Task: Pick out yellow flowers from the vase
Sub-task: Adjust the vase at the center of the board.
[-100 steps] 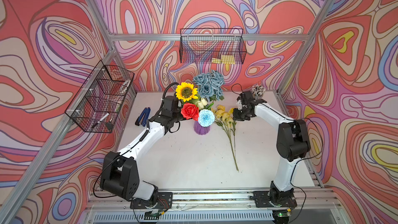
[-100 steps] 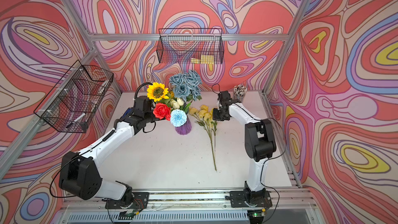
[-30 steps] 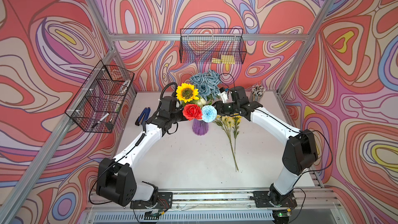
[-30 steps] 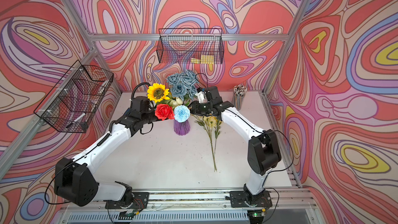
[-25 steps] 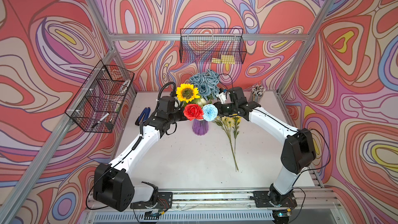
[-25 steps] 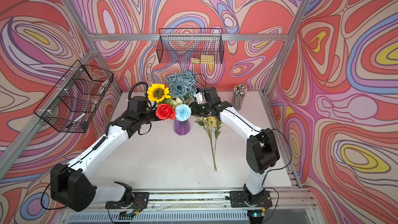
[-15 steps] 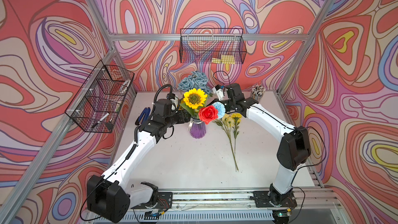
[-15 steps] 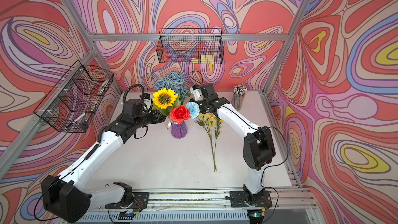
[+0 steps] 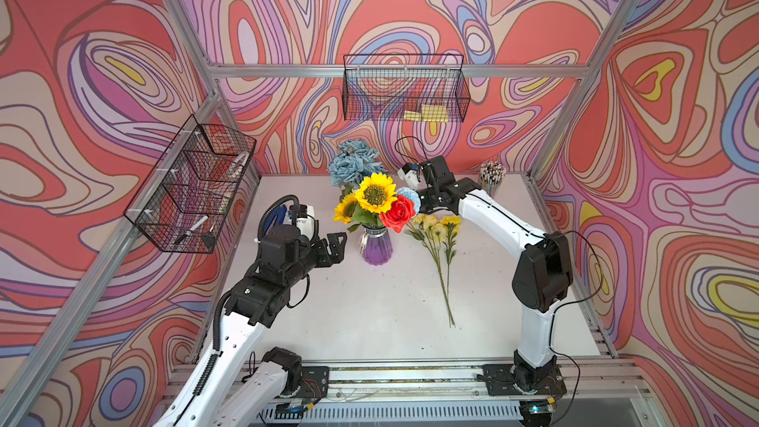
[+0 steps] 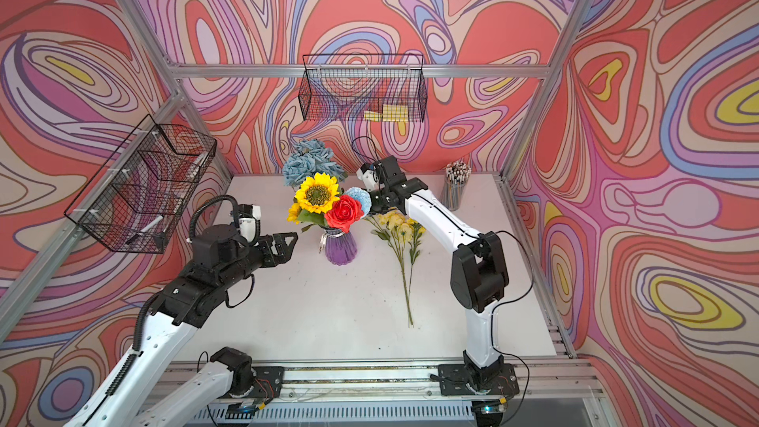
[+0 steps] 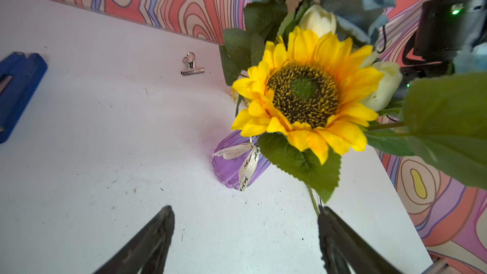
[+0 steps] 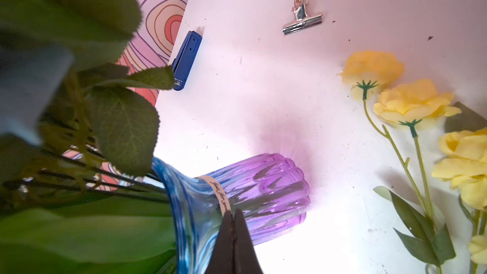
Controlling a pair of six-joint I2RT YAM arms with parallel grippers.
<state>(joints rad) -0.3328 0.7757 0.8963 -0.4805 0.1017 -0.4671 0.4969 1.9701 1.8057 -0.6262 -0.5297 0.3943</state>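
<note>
You're in a robot lab cell: aluminium frame posts (image 9: pixel 566 108) stand at the white table's (image 9: pixel 369 322) corners, swirl-print panels (image 9: pixel 410 6) wall it in. Wire baskets (image 9: pixel 404 88) hang above the table's back and side, arm bases (image 9: pixel 521 375) sit on a rail (image 9: pixel 410 373) at its front.

A white table (image 9: pixel 369 314), scuffed and flecked with dark specks, fills the base of a brightly patterned enclosure. A ribbed purple vase (image 9: pixel 376 246) stands upright on it, back from the centre. Just beside the vase, on the right arm's side, long-stemmed yellow flowers (image 9: pixel 431 223) lie flat, with blooms toward the back wall and green stems pointing at the front edge. A clear cup of pencils (image 9: pixel 491 182) stands in the far corner on that side. A flat blue object (image 12: pixel 186 60) lies by the opposite wall. A silver binder clip (image 12: pixel 301 19) rests apart from the vase, toward the back wall.
</note>
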